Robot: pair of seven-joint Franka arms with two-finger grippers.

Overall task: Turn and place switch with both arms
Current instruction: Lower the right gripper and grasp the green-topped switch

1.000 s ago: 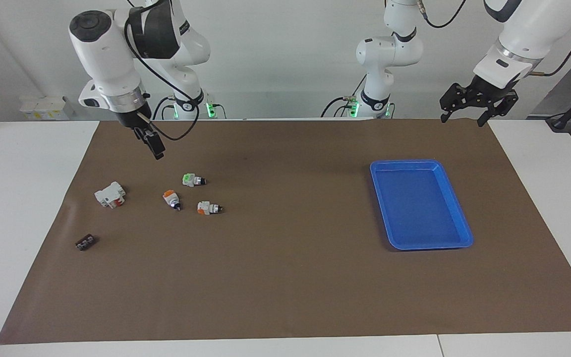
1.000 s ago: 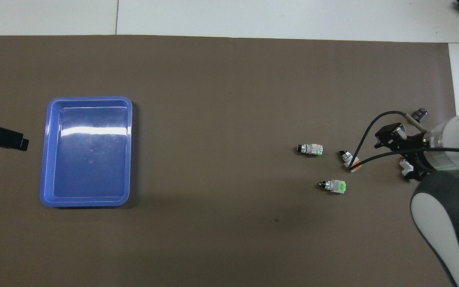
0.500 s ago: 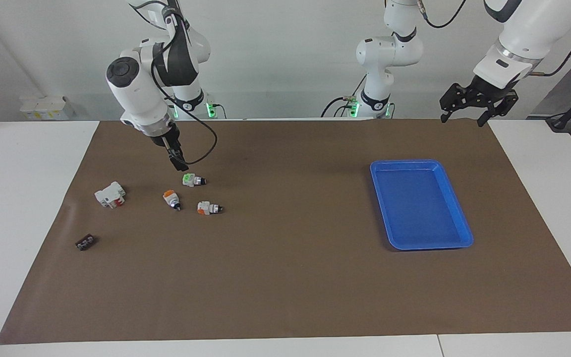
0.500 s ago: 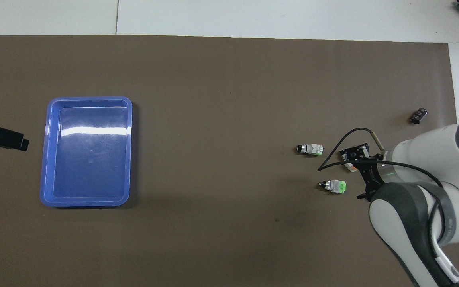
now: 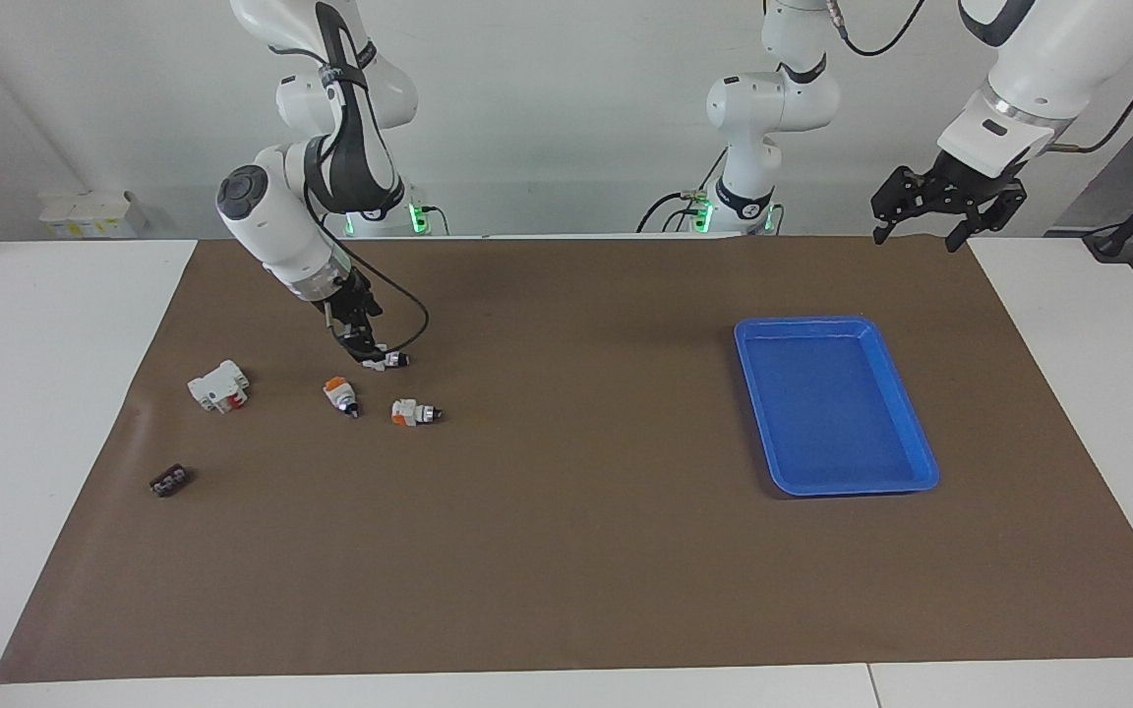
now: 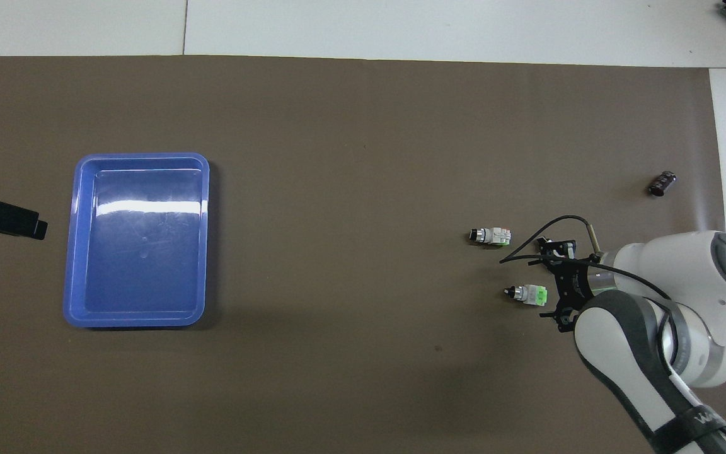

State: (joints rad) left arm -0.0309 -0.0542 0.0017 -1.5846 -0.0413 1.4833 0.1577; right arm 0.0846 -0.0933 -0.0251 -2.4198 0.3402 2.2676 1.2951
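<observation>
The switch (image 6: pixel 527 294) lies on its side on the brown mat, with its green end toward the right arm's end of the table and its knob toward the middle. In the facing view only its white body and knob (image 5: pixel 390 360) show, because my right gripper (image 5: pixel 369 351) is low at its green end. From above, the right gripper (image 6: pixel 553 281) stands just beside the green end with its fingers spread, holding nothing. My left gripper (image 5: pixel 921 239) waits open in the air over the mat's edge at the left arm's end, and its black hand also shows in the overhead view (image 6: pixel 23 222).
Two orange-ended switches (image 5: pixel 340 395) (image 5: pixel 415 413) lie just farther from the robots than the green one. A white-and-red block (image 5: pixel 219 385) and a small black part (image 5: pixel 170 481) lie toward the right arm's end. A blue tray (image 5: pixel 753 339) sits toward the left arm's end.
My right arm has swung in and come down from beside the white-and-red block to the green switch's green end. The left arm and all the objects have not moved.
</observation>
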